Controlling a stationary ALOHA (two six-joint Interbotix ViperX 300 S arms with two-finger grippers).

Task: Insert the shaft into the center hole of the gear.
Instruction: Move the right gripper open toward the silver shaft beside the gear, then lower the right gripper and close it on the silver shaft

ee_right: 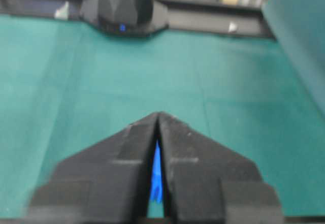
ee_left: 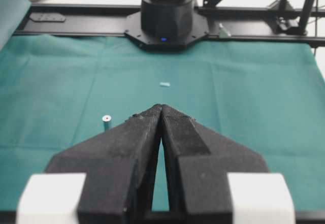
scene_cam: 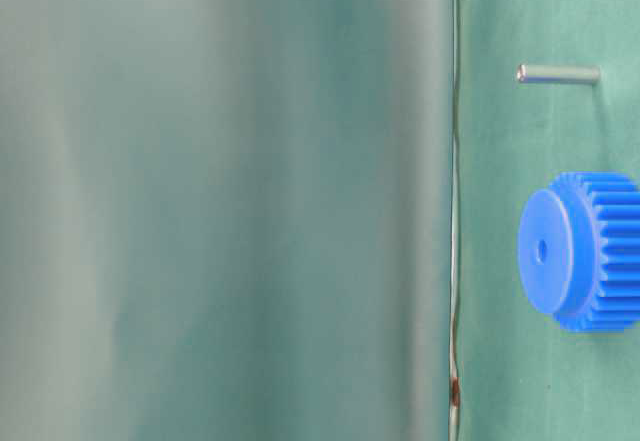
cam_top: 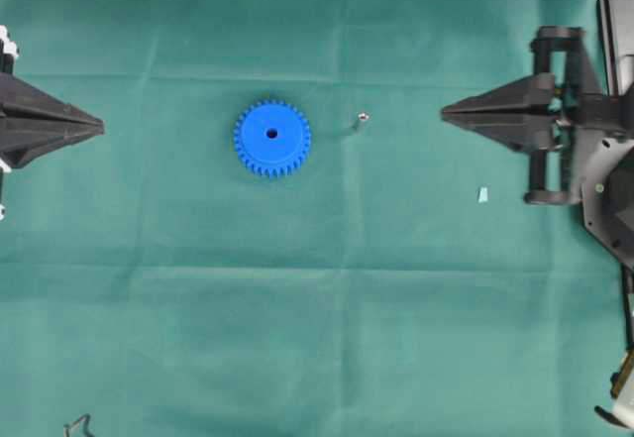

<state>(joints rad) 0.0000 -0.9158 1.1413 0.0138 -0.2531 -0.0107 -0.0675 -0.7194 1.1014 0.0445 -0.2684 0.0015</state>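
Both claws, left (cam_top: 99, 125) and right (cam_top: 446, 112), sit closed and empty while the shaft (cam_top: 363, 117) (probably light, slick; best pinched mid-length) stands beside the gear (cam_top: 271, 138).

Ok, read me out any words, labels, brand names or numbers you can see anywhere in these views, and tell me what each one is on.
None to read. The gear, the shaft, the green cloth and both grippers are bare of lettering. The arm base shows only a small blue light, no text.
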